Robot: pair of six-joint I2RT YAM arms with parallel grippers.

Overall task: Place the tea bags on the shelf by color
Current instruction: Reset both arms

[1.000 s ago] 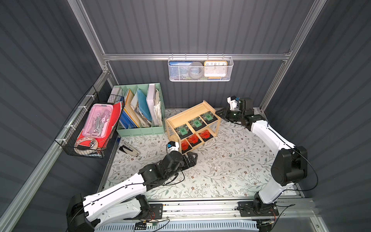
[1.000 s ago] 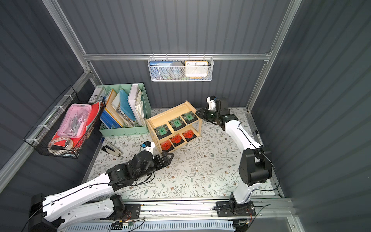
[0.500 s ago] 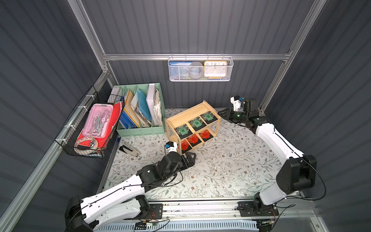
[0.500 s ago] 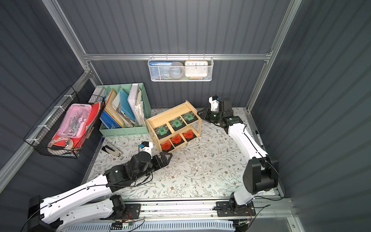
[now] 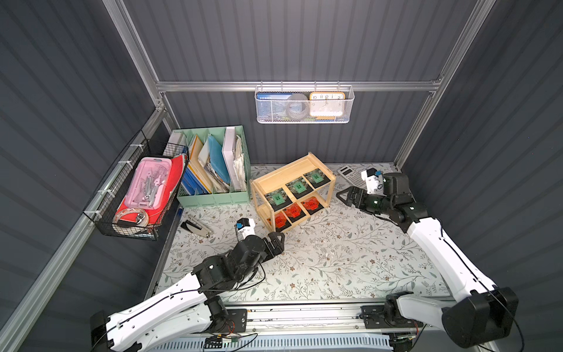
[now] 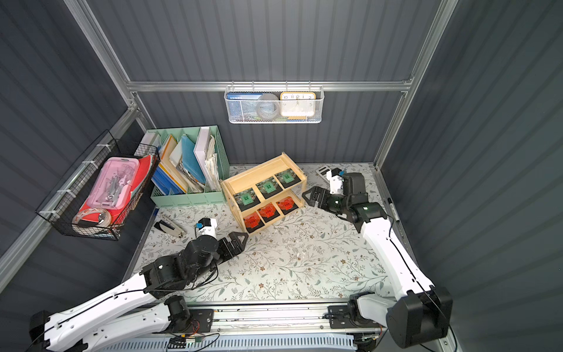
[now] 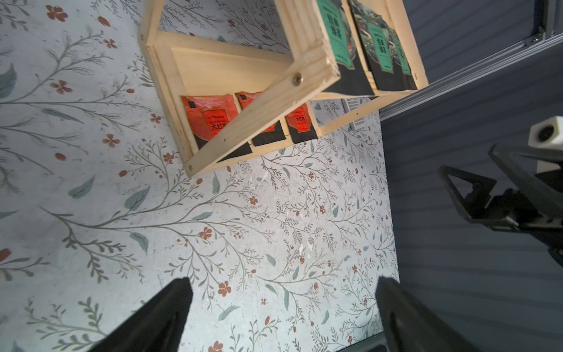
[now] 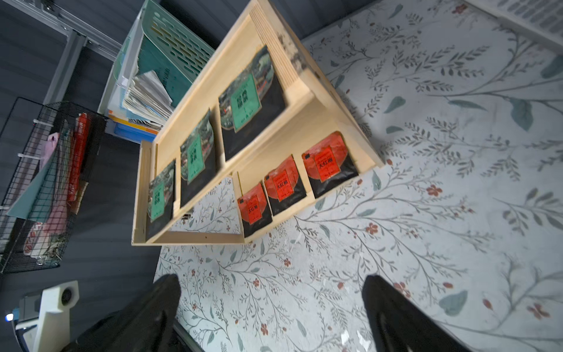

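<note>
Top views, shelf: the light wooden shelf [image 5: 283,174] stands on the floral mat [image 5: 335,262] near the back wall, just beside the mint-green file organizer [image 5: 213,199].
Top views, upper tier: three green tea bags [image 5: 297,187] lie flat in a row along the front rim.
Top views, lower tier: three red tea bags [image 5: 293,211] lie flat in a row beneath the green ones.
Top views, left gripper: the left gripper [image 5: 274,242] is high over the mat, just in front of the shelf's near corner and apart from it. It carries nothing in both top views.
Top views, right gripper: the right gripper [image 5: 342,196] points at the shelf's other end and stays clear of the wood. A calculator [image 5: 348,176] lies on the mat behind it.
Left wrist, claw: released. The two black fingers [image 7: 164,317] stand wide apart with only bare mat between them.
Left wrist, task things: the shelf shows ahead, with the red row in the lower tray and the green row on the upper tray.
Left wrist, other arm: the right gripper shows at the side, its jaws spread.
Right wrist, claw: released. Both fingers [image 8: 396,314] are spread wide over the mat and grasp nothing.
Right wrist, task things: all six bags show, with green above and red below. Each lies inside its tier.
Right wrist, surroundings: the file organizer and a black wire basket [image 8: 45,183] lie beyond the shelf.
</note>
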